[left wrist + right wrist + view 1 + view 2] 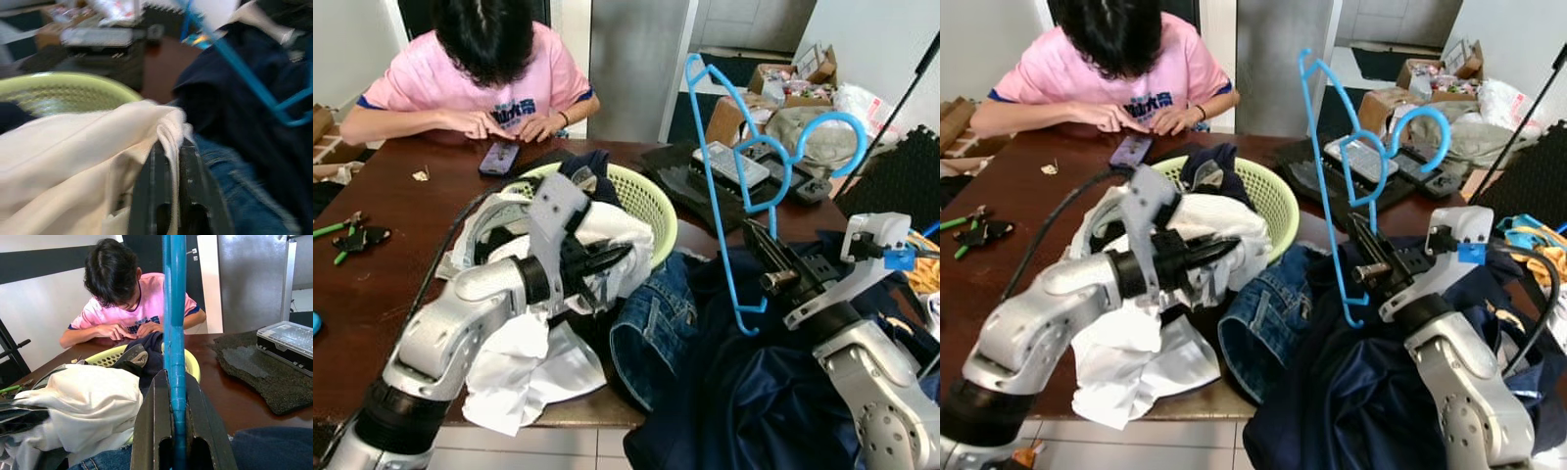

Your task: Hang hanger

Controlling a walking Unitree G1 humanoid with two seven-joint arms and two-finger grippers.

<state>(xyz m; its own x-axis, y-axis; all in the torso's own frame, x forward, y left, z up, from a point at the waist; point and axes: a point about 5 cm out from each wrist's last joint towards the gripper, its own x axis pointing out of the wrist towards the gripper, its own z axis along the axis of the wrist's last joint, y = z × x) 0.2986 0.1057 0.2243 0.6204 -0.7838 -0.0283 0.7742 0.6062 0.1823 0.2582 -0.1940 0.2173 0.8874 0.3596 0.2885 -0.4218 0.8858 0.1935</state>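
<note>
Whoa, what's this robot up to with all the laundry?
It is dealing with clothes at a table. Its right gripper is shut on a blue hanger, holding it upright over a dark garment. Its left gripper pinches a white cloth by the green basket. A person sits opposite, busy with something small.

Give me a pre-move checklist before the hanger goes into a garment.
1. Right gripper shut on the blue hanger: ok, bar sits between its fingers in the right wrist view.
2. Hanger held upright above the table: ok.
3. Left gripper pinching the white garment: ok.
4. Garment's neck opening spread for the hanger: cannot tell, cloth is bunched.
5. Person apart from both arms: ok, seated at the far edge of the table.
6. Green basket out of the hanger's path: cannot tell.
</note>
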